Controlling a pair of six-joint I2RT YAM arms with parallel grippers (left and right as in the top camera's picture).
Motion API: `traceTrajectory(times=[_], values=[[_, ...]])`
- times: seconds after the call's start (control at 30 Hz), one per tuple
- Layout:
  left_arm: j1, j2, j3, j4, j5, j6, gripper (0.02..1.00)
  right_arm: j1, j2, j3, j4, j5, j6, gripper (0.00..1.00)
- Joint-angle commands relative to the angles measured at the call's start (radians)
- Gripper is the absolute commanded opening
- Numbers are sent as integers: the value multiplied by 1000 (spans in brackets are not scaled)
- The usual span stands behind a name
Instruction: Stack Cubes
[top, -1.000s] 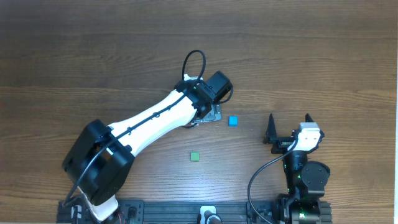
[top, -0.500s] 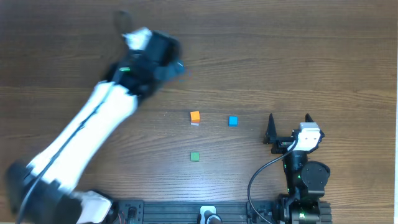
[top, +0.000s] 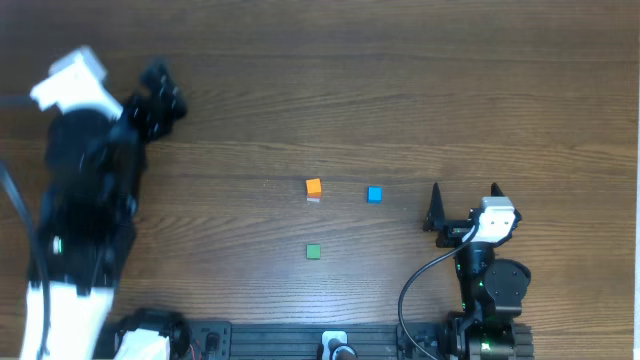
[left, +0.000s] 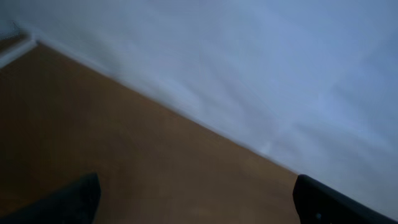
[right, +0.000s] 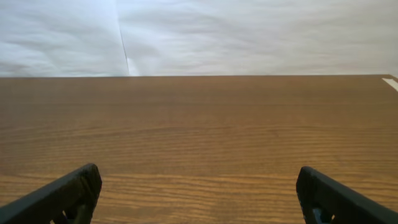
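An orange cube (top: 314, 186) sits on a small pale cube at the middle of the wooden table. A blue cube (top: 374, 194) lies just right of it, and a green cube (top: 313, 252) lies nearer the front edge. My left gripper (top: 160, 92) is raised at the far left, well away from the cubes, open with nothing between its fingers (left: 68, 202). My right gripper (top: 465, 195) rests open at the right, right of the blue cube, its fingers (right: 59, 199) wide apart over bare wood.
The arms' bases stand on a black rail (top: 330, 340) along the front edge. A white wall (right: 249, 34) rises behind the table's far edge. Bare wood (top: 450, 90) spreads around the cubes.
My left arm has swung away from the middle cubes to the far left and lifted. The orange cube it covered now stands free on the pale cube. The right arm has not moved.
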Motion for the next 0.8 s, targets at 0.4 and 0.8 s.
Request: traceTrajectory(times=[0.4, 0.8], values=[[156, -724, -782, 369, 363, 339, 998, -6, -9, -10, 3, -12, -8, 991], [169, -861, -975, 419, 489, 436, 998, -6, -9, -10, 3, -12, -8, 993]])
